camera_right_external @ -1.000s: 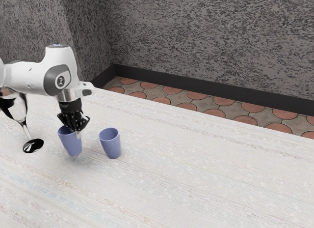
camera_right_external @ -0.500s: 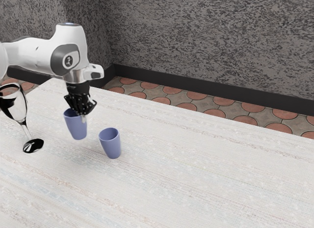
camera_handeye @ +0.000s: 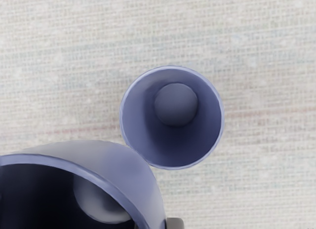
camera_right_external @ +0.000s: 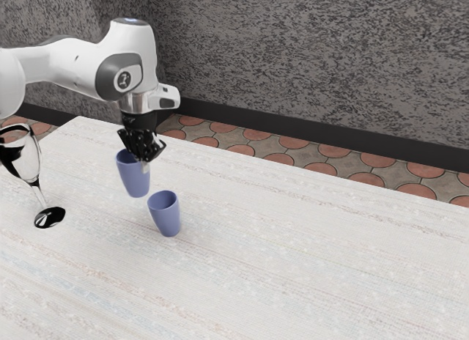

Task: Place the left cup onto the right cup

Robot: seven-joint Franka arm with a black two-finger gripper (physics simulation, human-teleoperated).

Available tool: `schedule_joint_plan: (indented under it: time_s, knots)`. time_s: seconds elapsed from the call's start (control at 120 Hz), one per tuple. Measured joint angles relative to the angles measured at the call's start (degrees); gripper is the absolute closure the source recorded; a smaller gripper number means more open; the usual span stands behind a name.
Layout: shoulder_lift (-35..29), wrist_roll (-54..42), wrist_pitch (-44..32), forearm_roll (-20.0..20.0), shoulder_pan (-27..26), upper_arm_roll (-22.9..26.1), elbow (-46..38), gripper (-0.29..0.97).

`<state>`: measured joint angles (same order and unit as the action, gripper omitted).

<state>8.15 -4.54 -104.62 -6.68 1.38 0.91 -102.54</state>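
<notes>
The left cup [camera_right_external: 133, 175] hangs clear of the desk [camera_right_external: 293, 267], gripped at its rim by the pincer [camera_right_external: 144, 153]. The pincer is closed on the rim and carries the cup's full weight. The cup is slightly tilted, with its mouth upward.

Change over the last 1 s:
1. The left cup was at desk level, well to the exterior view's left of the right cup [camera_right_external: 163, 213]. It is now raised.
2. The arm [camera_right_external: 73, 61] has carried the cup toward the exterior view's right, closing most of the sideways gap to the right cup.
3. The right cup has not moved. It stands upright on the desk, mouth open.

In the wrist view, the left cup [camera_handeye: 98, 165] sits just under the hand, and the right cup [camera_handeye: 172, 140] lies just beside it, its whole mouth visible. The 2 rims do not overlap in that view and are not concentric.

Meaning for the task: the lift is done and the transfer is under way. Judged from these views, the held cup needs a further short travel until it is centred over the right cup's mouth, and then a straight descent. The tilt may need correcting so that the base enters cleanly.

A wine glass [camera_right_external: 20, 160] stands near the exterior view's left edge, well apart from both cups and clear of the path.
</notes>
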Motion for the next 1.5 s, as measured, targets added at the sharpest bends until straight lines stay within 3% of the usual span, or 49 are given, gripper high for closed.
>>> schedule_joint_plan:
  time_s: [1.5]
  knots:
    - [7.16, 2.0, -1.21, -0.97, -1.26, 2.21, 5.35, 0.79]
